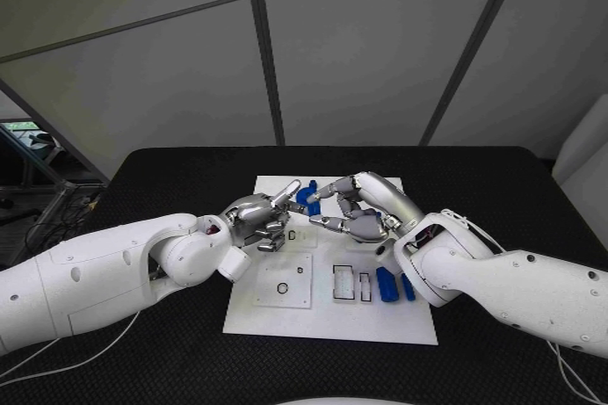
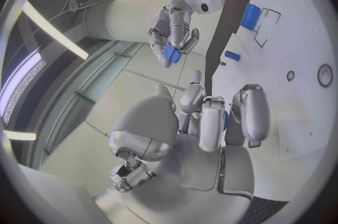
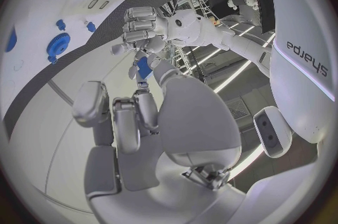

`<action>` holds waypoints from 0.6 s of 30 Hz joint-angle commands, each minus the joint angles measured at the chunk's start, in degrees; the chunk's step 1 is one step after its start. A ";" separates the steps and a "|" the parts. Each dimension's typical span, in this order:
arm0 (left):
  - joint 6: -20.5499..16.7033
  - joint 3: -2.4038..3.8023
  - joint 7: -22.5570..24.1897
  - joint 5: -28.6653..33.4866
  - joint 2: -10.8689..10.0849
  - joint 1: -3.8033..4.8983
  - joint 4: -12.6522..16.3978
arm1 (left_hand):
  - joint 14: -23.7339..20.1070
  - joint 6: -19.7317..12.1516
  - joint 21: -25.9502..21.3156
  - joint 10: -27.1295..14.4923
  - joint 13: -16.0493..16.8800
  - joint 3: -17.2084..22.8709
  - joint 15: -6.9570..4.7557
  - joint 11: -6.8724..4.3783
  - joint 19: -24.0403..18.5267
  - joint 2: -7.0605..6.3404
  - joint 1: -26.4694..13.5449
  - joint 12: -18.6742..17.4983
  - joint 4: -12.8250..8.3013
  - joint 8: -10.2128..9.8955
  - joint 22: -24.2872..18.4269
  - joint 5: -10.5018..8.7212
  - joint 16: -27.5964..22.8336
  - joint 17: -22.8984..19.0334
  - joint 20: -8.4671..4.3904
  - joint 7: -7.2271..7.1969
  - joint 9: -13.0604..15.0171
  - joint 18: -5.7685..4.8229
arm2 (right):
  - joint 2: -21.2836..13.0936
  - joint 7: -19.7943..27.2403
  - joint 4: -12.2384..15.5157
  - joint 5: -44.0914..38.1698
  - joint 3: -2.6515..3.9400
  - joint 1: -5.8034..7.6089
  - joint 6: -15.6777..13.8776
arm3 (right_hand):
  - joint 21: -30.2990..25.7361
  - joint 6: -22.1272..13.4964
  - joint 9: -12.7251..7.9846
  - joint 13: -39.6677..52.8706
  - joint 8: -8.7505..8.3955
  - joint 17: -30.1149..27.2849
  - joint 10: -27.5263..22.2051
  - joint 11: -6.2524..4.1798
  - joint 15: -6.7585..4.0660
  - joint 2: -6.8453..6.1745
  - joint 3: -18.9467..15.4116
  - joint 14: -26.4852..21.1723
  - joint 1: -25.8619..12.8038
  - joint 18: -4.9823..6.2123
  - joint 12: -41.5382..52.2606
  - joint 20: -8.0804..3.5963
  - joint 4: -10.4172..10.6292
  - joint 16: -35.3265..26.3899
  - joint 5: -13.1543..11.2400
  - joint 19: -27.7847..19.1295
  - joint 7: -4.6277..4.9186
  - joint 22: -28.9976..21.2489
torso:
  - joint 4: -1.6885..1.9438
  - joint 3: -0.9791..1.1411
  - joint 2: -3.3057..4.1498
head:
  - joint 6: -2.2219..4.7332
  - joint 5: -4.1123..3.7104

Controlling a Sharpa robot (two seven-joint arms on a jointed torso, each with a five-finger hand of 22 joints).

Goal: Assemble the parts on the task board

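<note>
Overhead, the head view shows the left arm entering from nine o'clock and reaching toward the centre, where the left hand [image 1: 263, 219] hovers over the upper left part of the task board [image 1: 329, 321]. Its fingers are partly curled, one stretched toward two o'clock, and a small blue part [image 1: 309, 199] sits between the two hands near their fingertips. In the right wrist view that blue part [image 3: 143, 67] lies between the right hand's fingertips, and in the left wrist view it [image 2: 171, 54] rests in the right hand's [image 2: 174, 30] fingers; the right hand carries the grip.

Below the left hand, at about seven o'clock on the board, a raised white square plate [image 1: 284, 280] carries a dark ring [image 1: 281, 288]. Toward the middle of the board are narrow rectangular slots [image 1: 343, 281]. Just beside them, at about four o'clock on the board, two long blue parts [image 1: 387, 285] lie side by side, touching the board.

Further right, the right hand [image 1: 358, 213] arches over the upper board, fingers bent toward the left hand. The right arm leaves at four o'clock. The white board rests on the black surface [image 1: 177, 172].
</note>
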 commanded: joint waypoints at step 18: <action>-8.78 1.25 6.98 -2.92 -8.13 3.57 -1.45 | -13.48 -2.60 -24.17 -18.62 -21.83 0.93 2.40 1.86 -23.08 -3.40 7.84 -20.37 -4.09 -0.07 -35.41 -0.29 -25.58 -17.41 1.99 1.77 -1.09 7.11 | 5.10 -13.01 -7.99 -8.49 0.00 0.21 7.54 | -0.31 0.65 0.25 -0.47 0.21 9.43 -0.26 -0.10 -0.47 0.52 0.09 4.68 0.14 -0.76 -0.28 0.02 -0.29 -0.13 0.25 -0.36 -0.15 -1.07 | -0.06 -0.38 0.03 | -0.71 -0.04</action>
